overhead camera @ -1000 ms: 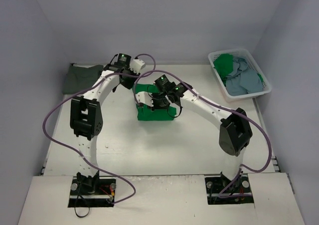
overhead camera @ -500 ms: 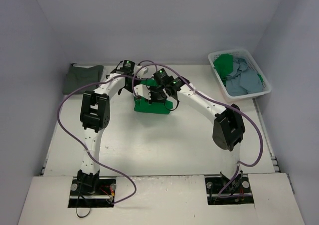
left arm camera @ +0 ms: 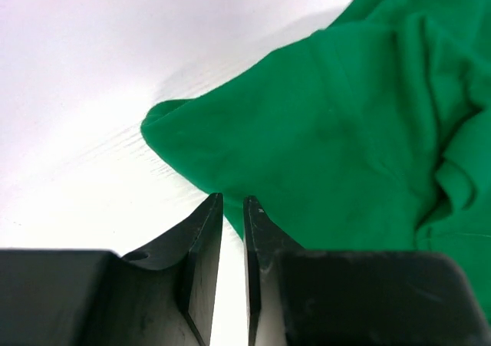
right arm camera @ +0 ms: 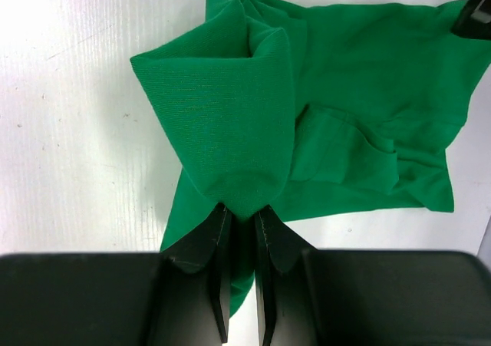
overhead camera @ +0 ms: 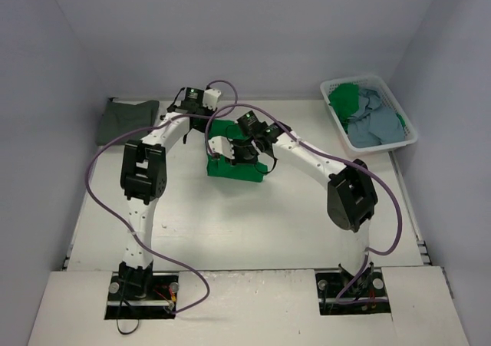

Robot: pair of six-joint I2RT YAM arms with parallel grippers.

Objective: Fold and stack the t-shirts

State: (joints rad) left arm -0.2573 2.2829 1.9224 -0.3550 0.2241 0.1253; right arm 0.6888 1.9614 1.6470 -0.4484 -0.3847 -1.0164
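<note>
Folding green shirt (right arm camera: 353,77): right gripper (right arm camera: 242,208) pinches a fold at its tips; left gripper (left arm camera: 232,198) near-closed at the edge, can't tell if caught. Check before you lift both together.

The table (overhead camera: 230,223) carries a green t-shirt (overhead camera: 238,169), a dark shirt (overhead camera: 126,120) and a basket (overhead camera: 383,146).
</note>
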